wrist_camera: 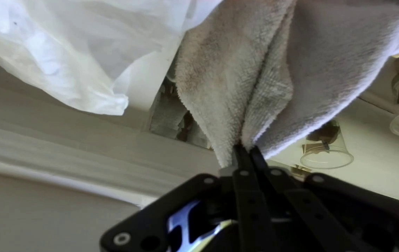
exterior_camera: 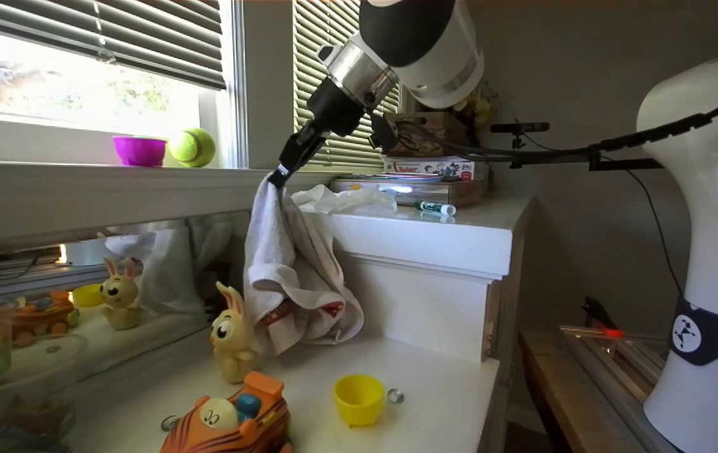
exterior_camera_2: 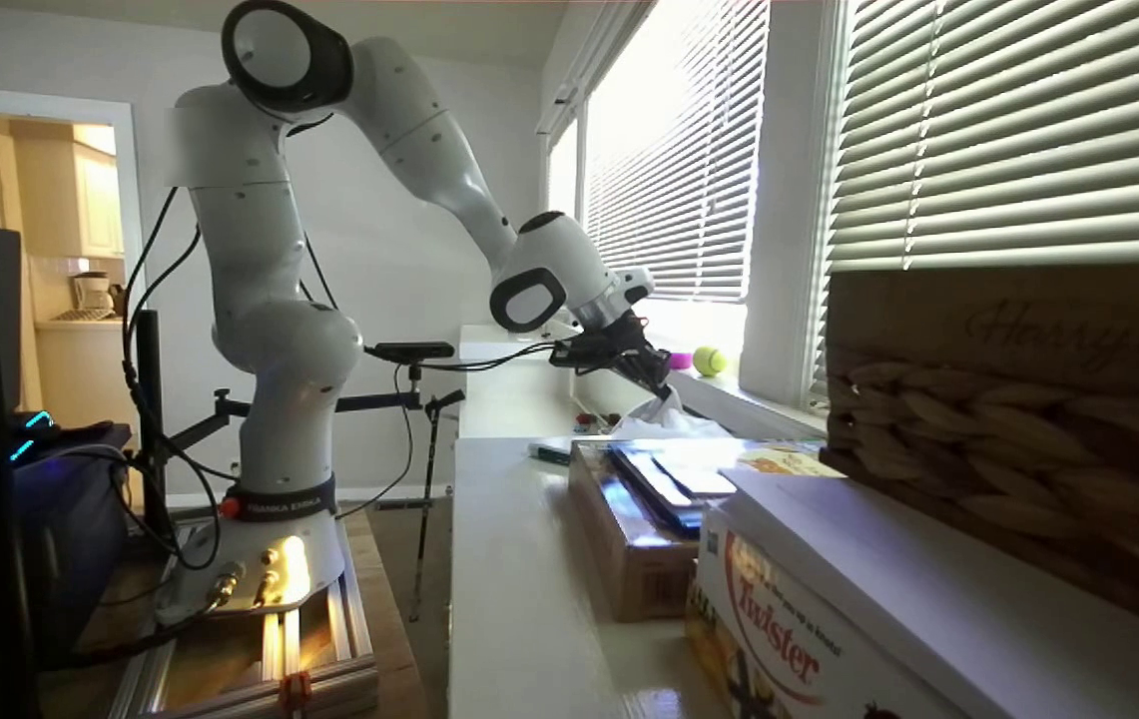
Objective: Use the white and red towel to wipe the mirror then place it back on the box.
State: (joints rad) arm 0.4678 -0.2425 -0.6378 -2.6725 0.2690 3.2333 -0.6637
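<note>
My gripper (exterior_camera: 279, 176) is shut on the top of the white and red towel (exterior_camera: 296, 270). The towel hangs in loose folds against the white ledge, with red patches near its lower edge. In the wrist view, the fingertips (wrist_camera: 246, 148) pinch the bunched towel (wrist_camera: 227, 80). The mirror (exterior_camera: 163, 283) is the long, low panel under the window sill; it reflects the towel and toys. The towel hangs beside its right end; contact cannot be told. The box appears to be the flat brown carton (exterior_camera: 469, 194), with glossy sheets on top, also in an exterior view (exterior_camera_2: 644, 569).
A pale rabbit toy (exterior_camera: 233, 340) stands close to the towel's lower left. An orange toy car (exterior_camera: 233, 418) and yellow cup (exterior_camera: 359, 399) stand in front. Crumpled white sheeting (exterior_camera: 343, 200) and a green marker (exterior_camera: 435, 208) lie on the ledge. A Twister box (exterior_camera_2: 789, 609) stands behind.
</note>
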